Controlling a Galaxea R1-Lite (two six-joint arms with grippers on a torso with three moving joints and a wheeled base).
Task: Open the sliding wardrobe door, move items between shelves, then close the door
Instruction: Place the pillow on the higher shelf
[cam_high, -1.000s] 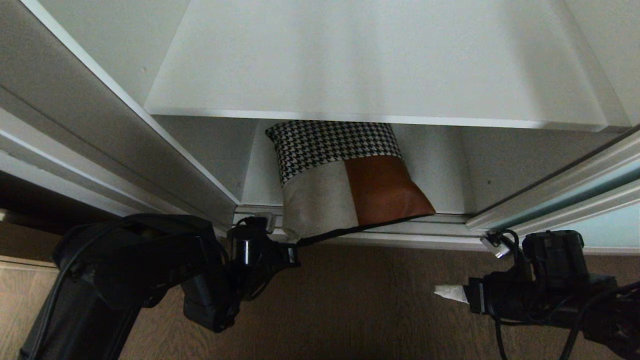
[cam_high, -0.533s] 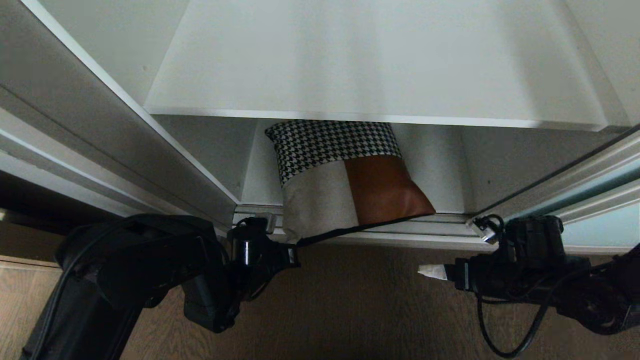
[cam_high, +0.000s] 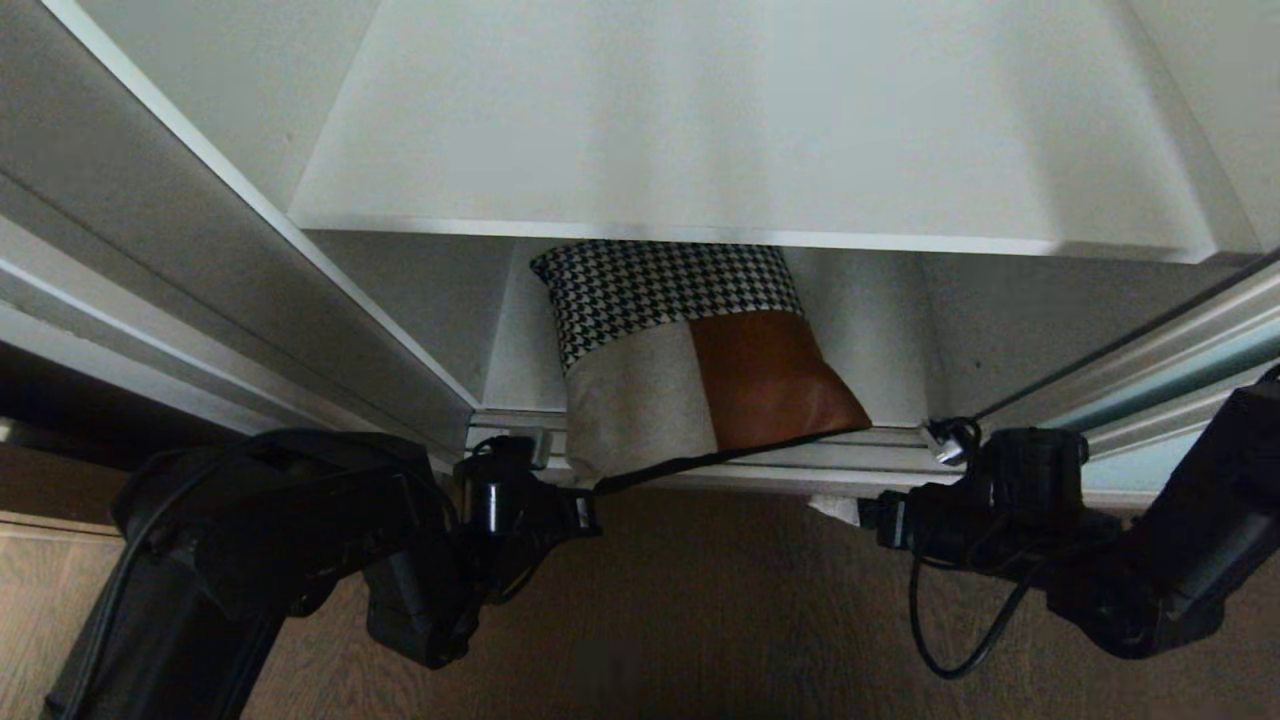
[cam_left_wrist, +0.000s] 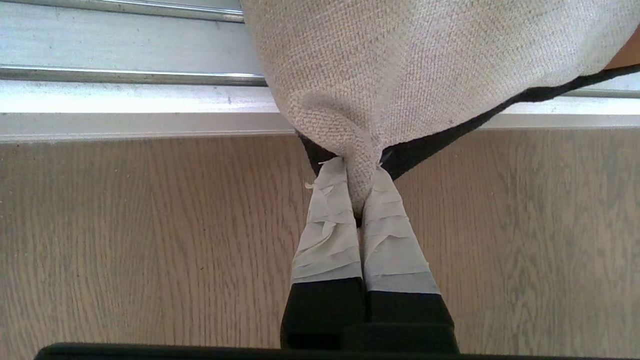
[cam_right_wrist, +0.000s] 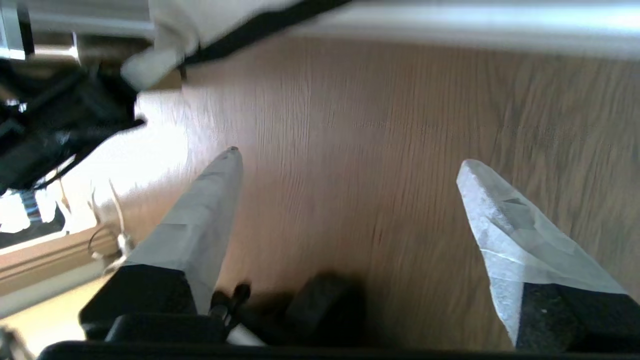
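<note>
The cushion (cam_left_wrist: 425, 65) corner is clenched in the left fingers (cam_left_wrist: 345, 235), so the spread right fingers (cam_right_wrist: 505, 220) should probably be closed on the other corner before it's lifted.

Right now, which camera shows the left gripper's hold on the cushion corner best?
The left wrist view: the left gripper is shut on the cushion's beige corner, seen close up. The head view shows it small and dark; the right wrist view only a blur.

A brown wood-grain plank floor (cam_high: 700, 600) runs in front of the white wardrobe carcass, whose plain white inner side walls (cam_high: 420, 290) stand in soft, even light. A silver metal floor track (cam_left_wrist: 125, 100) edges the opening, touching the floor.
</note>
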